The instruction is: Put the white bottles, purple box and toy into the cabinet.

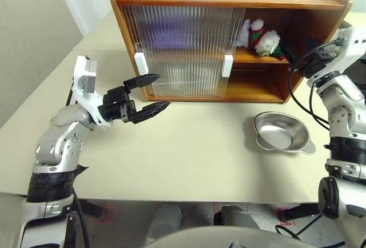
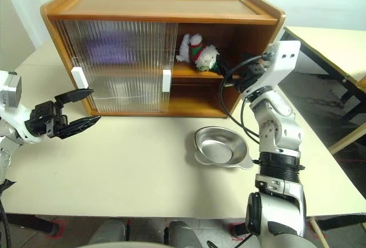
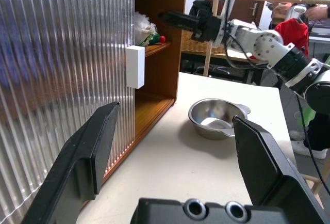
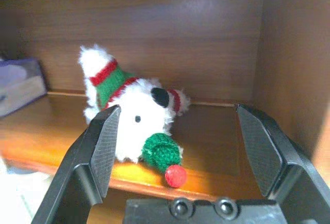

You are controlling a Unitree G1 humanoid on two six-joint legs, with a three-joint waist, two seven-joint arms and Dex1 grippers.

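Observation:
The toy (image 1: 264,39), a white plush with red and green trim, lies on the upper shelf in the open right part of the cabinet (image 1: 229,1). My right gripper (image 1: 289,54) stands open just in front of it, and its fingers frame the toy (image 4: 134,113) without touching it. The purple box (image 4: 18,84) sits further left on the same shelf, a purple blur behind the ribbed doors (image 1: 171,34). The white bottles cannot be made out; only a pale blur shows behind the doors on the lower shelf. My left gripper (image 1: 162,91) hangs open and empty in front of the left door.
An empty silver dish (image 1: 280,134) rests on the table in front of the cabinet's open right side. Both sliding doors, with white handles (image 1: 141,63) (image 1: 228,65), cover the cabinet's left and middle. Another table (image 2: 326,42) stands to the right.

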